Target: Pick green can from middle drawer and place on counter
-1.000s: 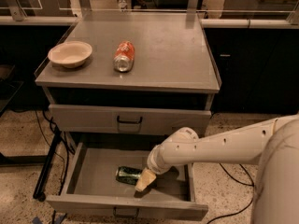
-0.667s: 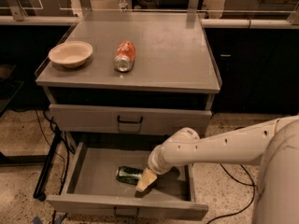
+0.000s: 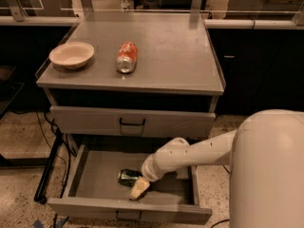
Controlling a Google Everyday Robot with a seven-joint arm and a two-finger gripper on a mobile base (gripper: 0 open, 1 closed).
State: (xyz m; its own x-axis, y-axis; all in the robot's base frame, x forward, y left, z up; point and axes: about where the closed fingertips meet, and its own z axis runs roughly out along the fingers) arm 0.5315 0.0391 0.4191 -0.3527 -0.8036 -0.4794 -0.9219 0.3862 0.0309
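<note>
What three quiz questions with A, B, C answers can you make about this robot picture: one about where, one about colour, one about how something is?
1. Where is the green can? A. in the middle drawer B. on a shelf C. in a sink
2. What colour is the other can, lying on the counter? A. blue B. orange-red C. purple
3. How is the middle drawer? A. shut B. pulled open C. taken out
Answers: 1 A, it lies on the drawer floor, with the gripper down beside it. 2 B, it lies orange-red near the bowl. 3 B, its floor shows.
</note>
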